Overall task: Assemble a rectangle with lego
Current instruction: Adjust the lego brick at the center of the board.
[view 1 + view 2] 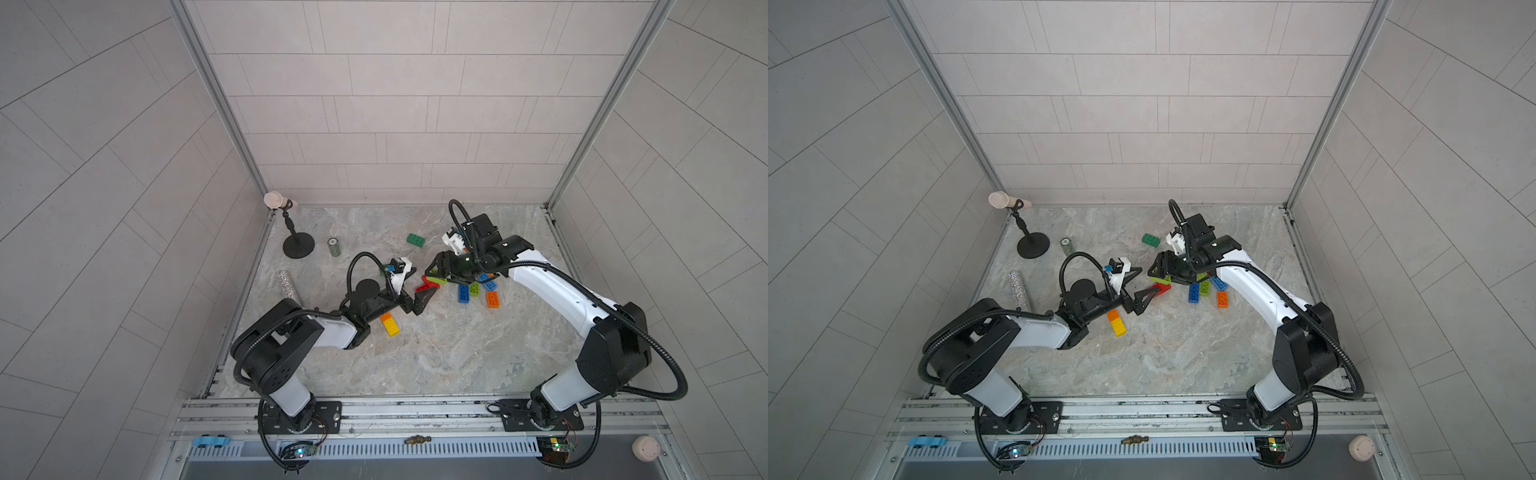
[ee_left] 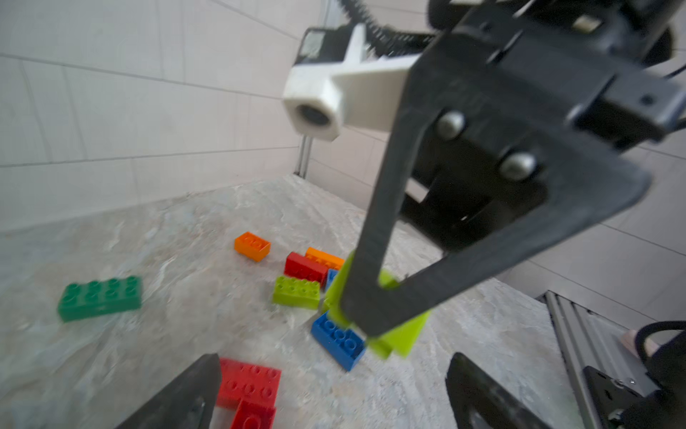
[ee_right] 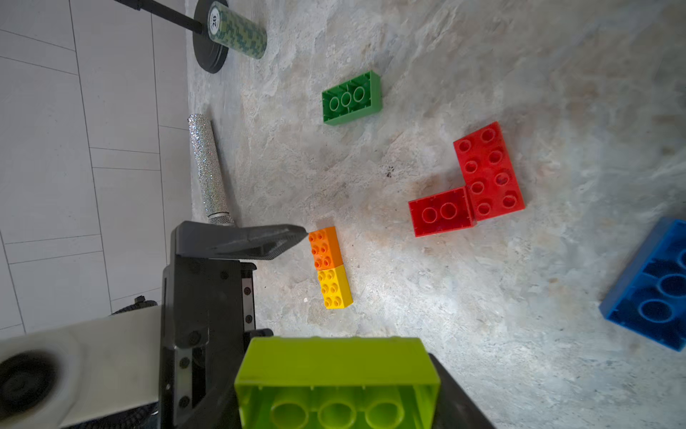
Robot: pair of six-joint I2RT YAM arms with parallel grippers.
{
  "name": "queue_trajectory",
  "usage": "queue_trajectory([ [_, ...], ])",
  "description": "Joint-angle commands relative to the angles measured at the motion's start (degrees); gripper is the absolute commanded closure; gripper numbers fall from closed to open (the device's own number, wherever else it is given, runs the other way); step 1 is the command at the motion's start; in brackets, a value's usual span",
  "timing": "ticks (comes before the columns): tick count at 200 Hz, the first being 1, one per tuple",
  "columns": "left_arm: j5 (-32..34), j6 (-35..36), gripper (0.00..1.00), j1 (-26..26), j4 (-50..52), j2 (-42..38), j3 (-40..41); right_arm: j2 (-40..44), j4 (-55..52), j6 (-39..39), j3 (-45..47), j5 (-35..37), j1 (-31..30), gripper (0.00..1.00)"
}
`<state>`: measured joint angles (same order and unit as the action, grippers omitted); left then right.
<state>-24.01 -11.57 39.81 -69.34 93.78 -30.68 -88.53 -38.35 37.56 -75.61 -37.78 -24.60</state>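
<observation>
Marbled grey stone surface (image 1: 436, 357), carrying two white-and-black arms that reach inward from the near rail until their hands almost meet at mid-surface. Of these, the left hand (image 1: 424, 283) lies low and points toward the right arm, fingers spread wide and empty, at a red L-shaped pair of joined lego bricks (image 3: 482, 178). The right hand (image 1: 438, 270) tips downward, clamped on a lime-green lego brick (image 3: 334, 375) with its hollow underside showing. Loose lego: a cluster of blue, lime, orange and red bricks (image 1: 464, 293) under the right forearm, an orange-and-yellow joined pair (image 1: 389, 324) beside the left wrist, and one dark green brick (image 1: 415, 240) apart toward the back wall.
</observation>
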Motion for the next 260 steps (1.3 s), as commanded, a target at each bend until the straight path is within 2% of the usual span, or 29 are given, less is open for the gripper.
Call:
queue_trajectory([
  [1, -3.3, 2.6, 0.01, 0.1, -6.9, 0.7, -1.7, 2.9, 0.9, 2.4, 1.1, -5.2, -0.2, 0.46],
  [35, -6.8, 2.3, 0.13, -0.5, -6.9, 1.8, -3.4, 4.1, 0.2, 2.2, 1.9, -8.4, -0.1, 0.5],
  [72, -8.8, 1.9, 0.19, -0.7, -6.9, 2.0, -3.7, 4.4, 0.1, 1.6, 2.1, -10.8, -0.1, 0.55],
  [106, -9.4, 1.4, 0.42, -0.9, -6.8, 1.0, -3.8, 4.1, 1.1, 1.8, 2.9, -11.5, 0.0, 0.56],
  [125, -9.6, 1.0, 0.6, -1.2, -6.1, 0.5, -3.4, 4.6, 2.3, 2.5, 3.3, -11.1, 0.9, 0.5],
  [152, -7.7, 1.6, 0.69, -1.8, -2.6, -1.0, -1.3, 7.4, 5.2, 4.6, 6.0, -10.0, 5.4, 0.35],
  [162, -6.6, 2.8, 0.73, -1.8, 2.9, -2.4, -1.1, 8.7, 5.4, 4.9, 7.4, -8.7, 8.1, 0.31],
  [177, -4.5, 6.2, 0.8, -1.5, 19.1, -5.2, -2.8, 11.0, 5.6, 5.2, 10.4, -5.5, 12.9, 0.3],
  [187, -2.4, 9.1, 0.81, -0.6, 32.4, -6.8, -5.6, 12.2, 2.2, 3.2, 11.4, 1.7, 15.3, 0.3],
  [205, 2.2, 12.8, 0.81, 2.4, 54.7, -6.9, -12.4, 14.3, -4.3, 0.1, 12.6, 20.9, 16.4, 0.32],
  [217, 3.9, 13.2, 0.81, 3.6, 68.1, -5.2, -17.3, 15.3, -4.4, -0.3, 14.5, 27.7, 16.3, 0.32],
  [230, 6.1, 13.1, 0.81, 4.0, 78.8, -2.8, -21.8, 15.8, -3.6, -0.4, 16.3, 30.6, 16.4, 0.33],
  [260, 10.1, 15.3, 0.81, 6.3, 101.5, 5.5, -34.5, 15.4, -3.0, -1.3, 17.9, 32.1, 16.2, 0.34],
])
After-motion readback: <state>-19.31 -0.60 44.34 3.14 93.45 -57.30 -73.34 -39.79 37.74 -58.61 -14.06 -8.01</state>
